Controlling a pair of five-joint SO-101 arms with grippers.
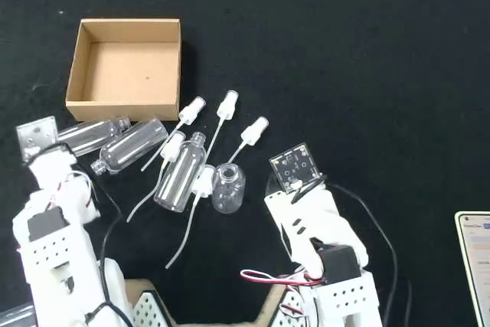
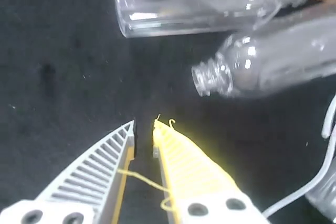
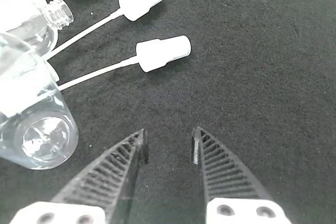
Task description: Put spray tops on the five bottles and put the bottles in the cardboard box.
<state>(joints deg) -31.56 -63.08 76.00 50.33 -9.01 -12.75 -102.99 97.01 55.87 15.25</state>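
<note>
The open cardboard box [image 1: 76, 67] stands at the far left. Two clear bottles [image 1: 92, 134] [image 1: 132, 145] lie in front of it, and one more [image 1: 182, 171] [image 1: 228, 187] lies and one stands mid-table among several white spray tops with long tubes [image 1: 191, 109] [image 1: 255, 129]. My left gripper [image 2: 144, 125] is shut with nothing in it, a short way from the open neck of one bottle [image 2: 273, 66] and the base of another [image 2: 199, 1]. My right gripper [image 3: 168, 137] is open and holds nothing, just short of a spray top [image 3: 163, 53] and beside a bottle [image 3: 31, 124].
Black cloth covers the table [image 1: 367, 74]. A flat screen device [image 1: 475, 258] lies at the right edge. Both arm bases [image 1: 53, 258] [image 1: 329, 266] stand along the near edge. The right half of the table holds no task objects.
</note>
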